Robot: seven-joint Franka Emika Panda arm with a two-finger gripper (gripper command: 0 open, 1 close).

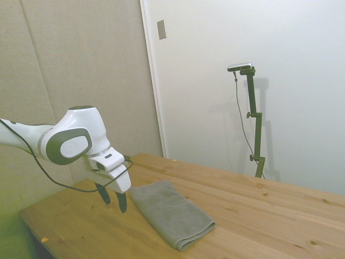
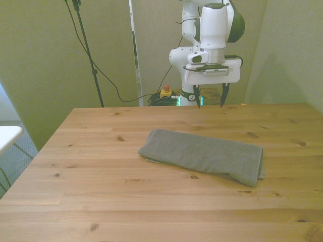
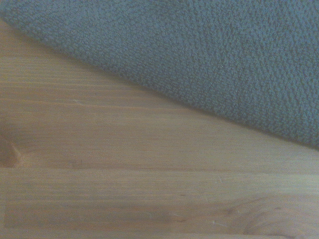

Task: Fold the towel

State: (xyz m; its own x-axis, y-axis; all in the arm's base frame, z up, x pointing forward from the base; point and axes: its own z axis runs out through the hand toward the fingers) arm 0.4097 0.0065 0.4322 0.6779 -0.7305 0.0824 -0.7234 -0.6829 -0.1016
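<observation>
we see the towel point(image 2: 204, 156) lying flat on the table point(image 2: 101, 191), a long grey strip that already looks doubled over, with thick layered edges at the end toward the front view's right. our gripper point(image 2: 210, 95) hangs above the table beyond the towel's far long edge, fingers spread apart and empty, touching nothing. in the side view the gripper point(image 1: 112, 197) sits just beside the towel point(image 1: 172, 213), near its end closest to the arm, tips pointing down and clear of the wood. the wrist view shows the towel's point(image 3: 209, 59) terry edge running diagonally over bare planks of the table point(image 3: 124, 189).

we judge the step in hand to be either the approach for another fold or the close of one; we cannot tell which. if another fold is wanted, the next move calls for bringing the gripper over one short end, lowering until the fingers straddle the layered edge, and pinching all layers together, since soft terry may slip or leave a lower layer behind.

the table is pale knotty pine, in long planks. around it stand plain light walls, and a dark cable point(image 2: 96, 70) trails behind the table.
</observation>
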